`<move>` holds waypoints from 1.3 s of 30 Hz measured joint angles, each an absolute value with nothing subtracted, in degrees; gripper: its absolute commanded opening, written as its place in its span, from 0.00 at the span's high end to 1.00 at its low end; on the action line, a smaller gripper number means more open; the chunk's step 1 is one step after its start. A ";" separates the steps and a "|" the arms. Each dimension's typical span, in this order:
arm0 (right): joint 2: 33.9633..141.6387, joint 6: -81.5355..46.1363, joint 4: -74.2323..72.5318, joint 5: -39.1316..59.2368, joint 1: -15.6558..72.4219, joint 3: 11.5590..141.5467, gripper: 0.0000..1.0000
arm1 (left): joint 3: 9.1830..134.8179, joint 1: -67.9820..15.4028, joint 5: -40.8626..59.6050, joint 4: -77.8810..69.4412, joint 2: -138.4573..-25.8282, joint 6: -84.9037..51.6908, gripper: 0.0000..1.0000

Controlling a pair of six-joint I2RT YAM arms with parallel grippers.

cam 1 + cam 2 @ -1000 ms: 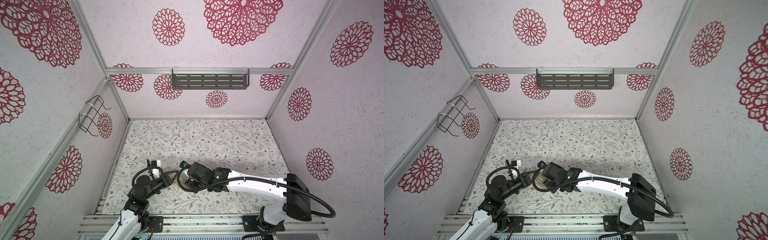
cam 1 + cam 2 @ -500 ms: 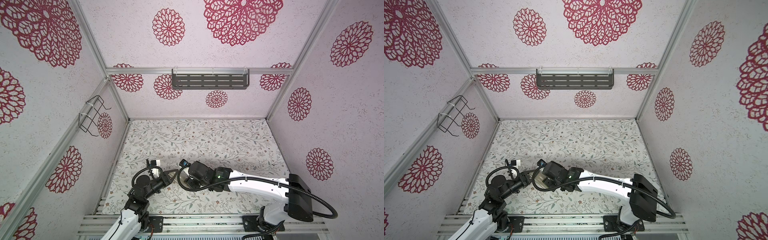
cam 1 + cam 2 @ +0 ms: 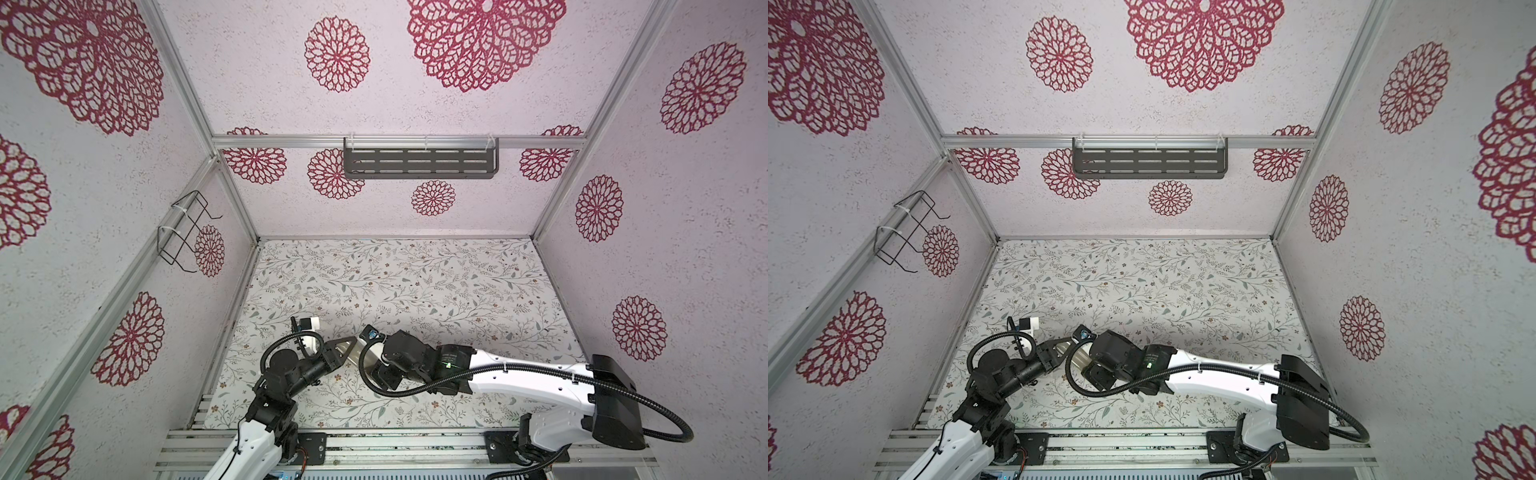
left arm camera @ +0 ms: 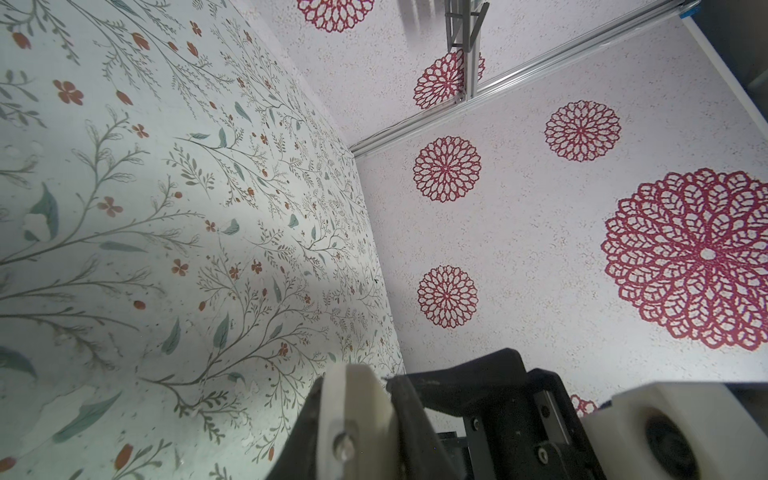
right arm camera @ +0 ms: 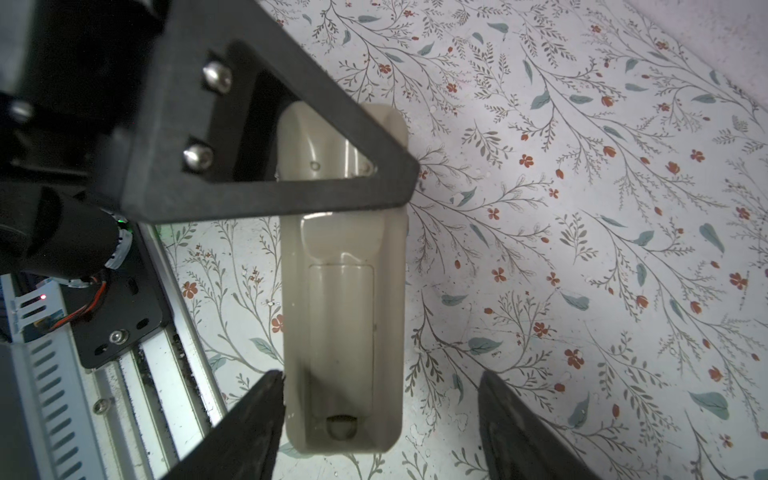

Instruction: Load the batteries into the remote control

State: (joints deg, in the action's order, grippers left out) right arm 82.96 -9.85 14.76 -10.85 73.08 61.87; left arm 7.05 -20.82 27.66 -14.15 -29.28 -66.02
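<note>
Pinching one end of the remote control (image 5: 343, 311) near the front edge of the tabletop (image 5: 582, 249), the left fingers (image 5: 270, 195) present it back-up; its long axis runs between the spread right fingers (image 5: 257, 415), one just beside its edge.

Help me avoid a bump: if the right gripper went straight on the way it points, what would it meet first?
Probably the slim beige plastic remote control, whose end lies between the fingers of the open right gripper; further along, the shut left gripper clamps across it. Depth is unclear.
</note>
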 measured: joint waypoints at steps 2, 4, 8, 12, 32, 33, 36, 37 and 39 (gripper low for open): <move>83.00 -9.72 14.41 -10.66 73.19 61.67 0.24 | 7.05 -20.69 27.68 -14.17 -29.28 -66.08 1.00; 83.20 -9.54 13.98 -10.61 73.19 61.65 0.23 | 7.05 -20.69 27.68 -14.24 -29.28 -66.24 1.00; 84.05 -9.47 12.71 -10.74 73.19 61.56 0.24 | 7.05 -20.62 27.70 -14.31 -29.28 -66.70 1.00; 85.19 -9.37 11.77 -10.76 73.19 61.25 0.25 | 7.05 -20.56 27.70 -14.46 -29.28 -67.37 1.00; 85.73 -7.11 8.80 -10.85 73.34 58.63 0.50 | 7.05 -19.49 27.77 -17.85 -30.52 -68.97 1.00; 85.73 -7.20 8.67 -10.79 73.34 58.59 0.55 | 7.05 -19.44 27.70 -17.89 -30.52 -68.97 1.00; 85.73 -7.05 8.40 -10.72 73.34 58.57 0.66 | 7.05 -19.27 27.70 -17.98 -30.63 -69.08 1.00; 85.73 -7.05 8.38 -10.74 73.34 58.57 0.70 | 7.05 -19.22 27.75 -18.02 -30.68 -69.06 1.00; 85.73 -7.05 8.38 -10.74 73.34 58.54 0.78 | 7.05 -19.18 27.77 -18.09 -30.79 -69.06 1.00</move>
